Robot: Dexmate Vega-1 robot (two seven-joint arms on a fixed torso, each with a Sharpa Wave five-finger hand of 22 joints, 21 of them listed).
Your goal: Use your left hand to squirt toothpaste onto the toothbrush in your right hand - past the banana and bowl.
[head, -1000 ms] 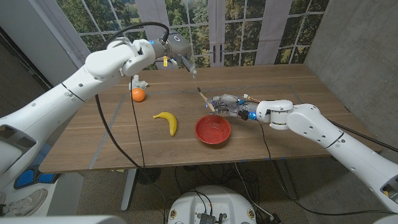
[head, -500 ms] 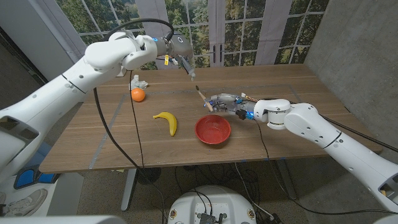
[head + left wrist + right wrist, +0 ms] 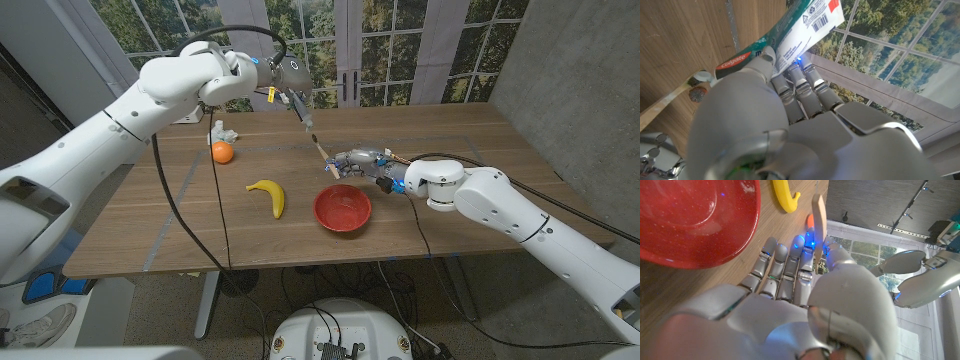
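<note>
Head view: the left hand [image 3: 283,82] grips the toothpaste tube [image 3: 303,112], nozzle just above the toothbrush [image 3: 326,157] clasped in the right hand [image 3: 365,165]. A slight misalignment could drop paste beside the bristles.

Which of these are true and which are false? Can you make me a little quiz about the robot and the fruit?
1. The left hand holds a toothpaste tube. True.
2. The banana lies inside the red bowl. False: it lies on the table, beside the bowl.
3. The right hand holds a toothbrush. True.
4. The orange is in the bowl. False: it sits on the table, beyond the banana.
</note>
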